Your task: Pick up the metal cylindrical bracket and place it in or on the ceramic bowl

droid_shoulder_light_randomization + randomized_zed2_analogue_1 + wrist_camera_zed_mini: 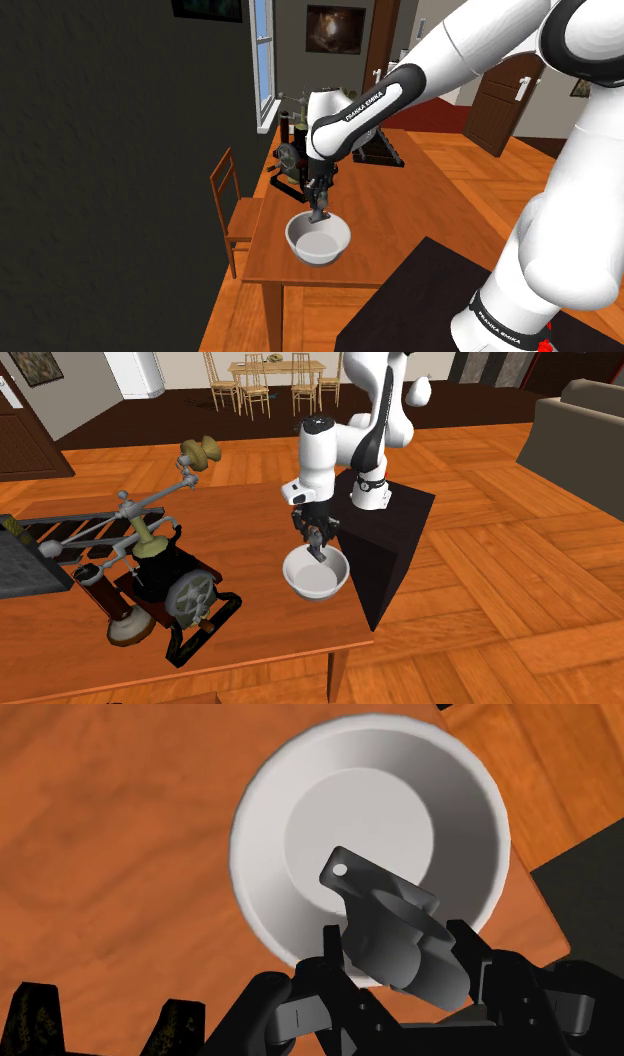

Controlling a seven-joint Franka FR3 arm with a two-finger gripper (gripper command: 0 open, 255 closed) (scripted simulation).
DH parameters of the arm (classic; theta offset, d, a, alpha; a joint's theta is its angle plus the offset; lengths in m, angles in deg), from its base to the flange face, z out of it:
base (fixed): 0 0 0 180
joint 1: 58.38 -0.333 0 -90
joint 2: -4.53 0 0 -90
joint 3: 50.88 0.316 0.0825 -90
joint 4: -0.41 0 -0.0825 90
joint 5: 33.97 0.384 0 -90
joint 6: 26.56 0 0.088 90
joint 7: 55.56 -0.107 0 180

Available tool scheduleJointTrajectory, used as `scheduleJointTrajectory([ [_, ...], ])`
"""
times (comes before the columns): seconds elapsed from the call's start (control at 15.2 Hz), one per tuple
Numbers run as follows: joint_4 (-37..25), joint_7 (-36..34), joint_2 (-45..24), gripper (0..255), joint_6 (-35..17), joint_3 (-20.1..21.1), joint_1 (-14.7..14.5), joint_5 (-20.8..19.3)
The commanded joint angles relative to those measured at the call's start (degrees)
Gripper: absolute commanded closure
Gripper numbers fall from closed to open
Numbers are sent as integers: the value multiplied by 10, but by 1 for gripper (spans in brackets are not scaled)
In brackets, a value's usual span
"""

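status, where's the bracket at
Gripper shut on grey bracket. Bracket held just above white bowl, not yet released. Nothing between them.

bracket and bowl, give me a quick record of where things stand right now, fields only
claw: shut on the bracket, over the bowl
bracket: grey, clasped between the fingers, tilted, holed tab toward the bowl's middle
bowl: white, upright, near the table edge by the stand
table: wooden, with a dark wheeled machine model further along
task state: bracket in the claw, not yet released
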Motion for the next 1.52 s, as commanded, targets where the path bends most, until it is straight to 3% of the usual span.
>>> scheduleJointTrajectory([
  [0.0, 4, 0, -11, 255, -16, 0, 0, 0],
  [0.59, 17, 0, -63, 255, -80, 0, 0, 0],
  [1.12, 17, 0, -63, 255, -80, 0, 0, 0],
  [1.19, 17, 0, -63, 0, -80, 0, 0, 0],
  [1.45, 17, 0, -63, 0, -80, 0, 0, 0],
])
